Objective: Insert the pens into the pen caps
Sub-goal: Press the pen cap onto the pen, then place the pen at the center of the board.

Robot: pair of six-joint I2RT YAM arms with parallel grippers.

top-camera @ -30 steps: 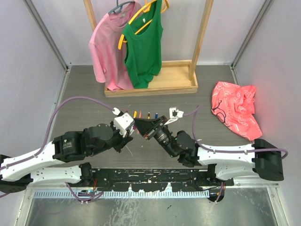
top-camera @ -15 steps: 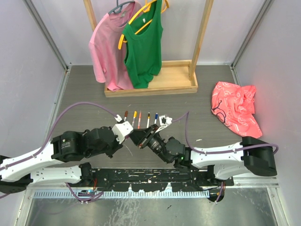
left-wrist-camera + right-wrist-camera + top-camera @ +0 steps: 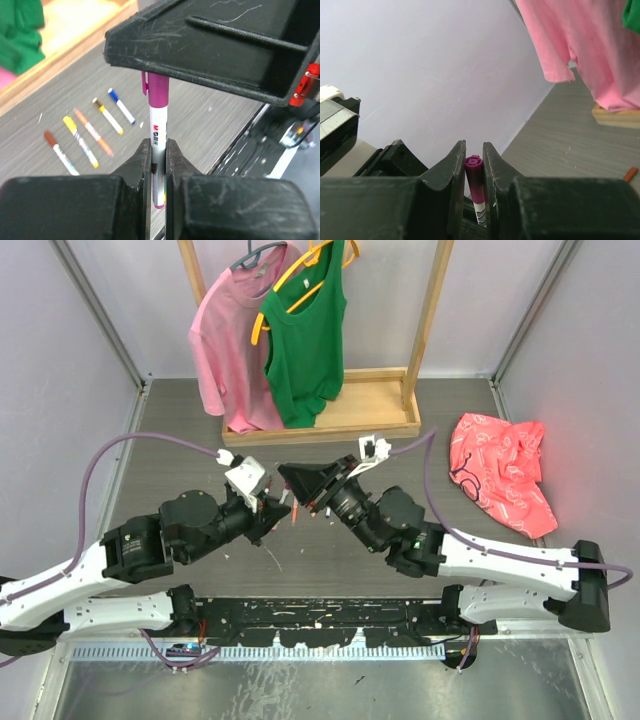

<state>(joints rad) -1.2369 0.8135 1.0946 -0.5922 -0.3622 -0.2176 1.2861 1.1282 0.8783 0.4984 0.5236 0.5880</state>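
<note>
Aloft, my L gripper [image 3: 158, 150] pinches the magenta pen [image 3: 156, 135] by its barrel, R gripper [image 3: 473, 150] pinches the cap [image 3: 474, 175], pen axis running straight btwn both jaws.

robot lab: walled test table [image 3: 450, 410]

text: we read "M&G" in red, running lengthwise | on: white barrel of the pen [image 3: 157, 136] – just below its magenta cap [image 3: 159, 91] | remainder: smaller marks follow it – too blurred for us to read
</note>
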